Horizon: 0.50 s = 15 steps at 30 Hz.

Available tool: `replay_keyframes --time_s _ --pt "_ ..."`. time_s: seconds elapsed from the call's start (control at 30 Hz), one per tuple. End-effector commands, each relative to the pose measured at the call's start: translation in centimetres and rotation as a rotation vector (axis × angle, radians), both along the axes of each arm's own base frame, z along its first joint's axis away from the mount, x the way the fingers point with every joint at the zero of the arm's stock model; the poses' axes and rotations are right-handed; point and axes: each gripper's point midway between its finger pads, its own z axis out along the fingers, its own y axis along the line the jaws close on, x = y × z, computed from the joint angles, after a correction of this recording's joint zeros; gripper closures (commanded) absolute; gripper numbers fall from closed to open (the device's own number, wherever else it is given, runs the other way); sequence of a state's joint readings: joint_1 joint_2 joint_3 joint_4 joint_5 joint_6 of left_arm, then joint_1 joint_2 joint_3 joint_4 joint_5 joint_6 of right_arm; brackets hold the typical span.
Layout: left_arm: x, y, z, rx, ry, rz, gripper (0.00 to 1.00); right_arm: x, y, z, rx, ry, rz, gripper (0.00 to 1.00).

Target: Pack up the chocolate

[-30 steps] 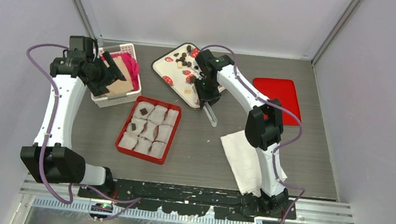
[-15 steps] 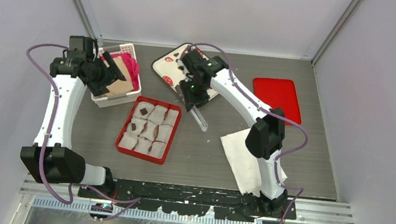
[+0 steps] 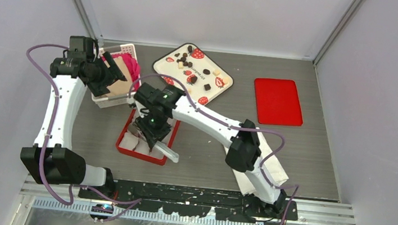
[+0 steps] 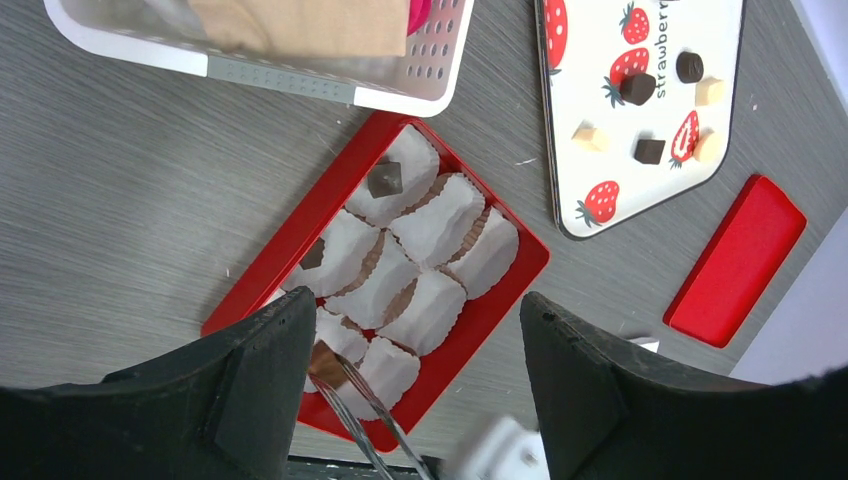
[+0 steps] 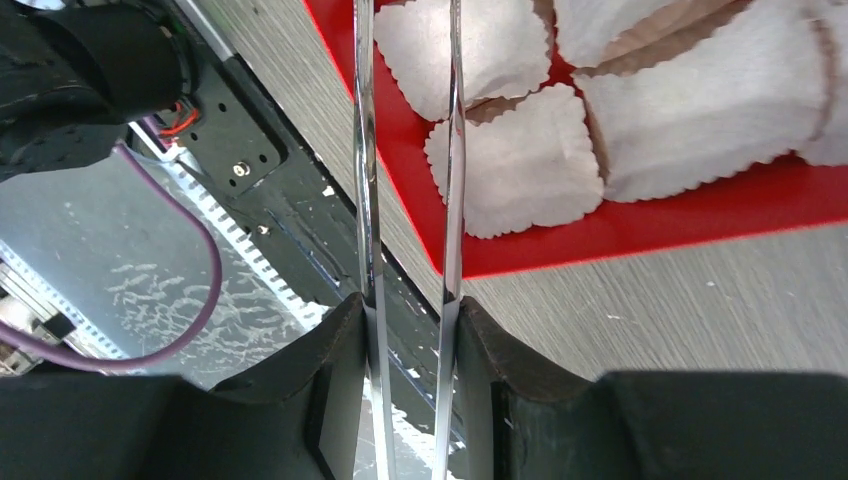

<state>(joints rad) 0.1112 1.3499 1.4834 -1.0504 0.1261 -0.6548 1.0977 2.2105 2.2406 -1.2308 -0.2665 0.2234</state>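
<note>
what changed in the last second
The right tool, shut on the tweezers, swung from over the strawberry tray toward the near left and is now over the red box. The tweezers' tip pinches a dark chocolate piece there. The left tool stayed open over the white basket, and the two packed chocolates have not moved.

**Two white-and-black arms, purple cabling**

The left arm (image 3: 65, 103) and right arm (image 3: 207, 118) have smooth white links between bulky black joint housings (image 3: 243, 151), and a purple cable (image 3: 46, 45) loops loosely along each. A small green light (image 3: 165, 93) glows near the right wrist. The left end effector (image 4: 415, 310) and right end effector (image 5: 407, 310) carry blunt matte-black fingers (image 4: 250, 390). Both bases sit on a black slotted rail (image 3: 187, 193).
</note>
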Motion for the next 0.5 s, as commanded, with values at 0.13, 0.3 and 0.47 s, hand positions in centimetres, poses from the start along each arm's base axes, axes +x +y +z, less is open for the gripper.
replay_keyframes --time_s 0.13,0.3,0.47 --pt "0.4 -0.2 2.2 -0.015 -0.080 -0.002 0.25 -1.0 1.8 -1.3 0.012 0.035 0.054 0.99" --pt "0.2 -0.2 2.1 -0.016 -0.078 -0.003 0.25 -1.8 1.6 -2.4 -0.023 0.055 0.086 0.99" --pt "0.0 -0.3 2.0 -0.017 -0.077 -0.003 0.25 -2.1 2.0 -2.7 -0.026 0.054 0.102 0.98"
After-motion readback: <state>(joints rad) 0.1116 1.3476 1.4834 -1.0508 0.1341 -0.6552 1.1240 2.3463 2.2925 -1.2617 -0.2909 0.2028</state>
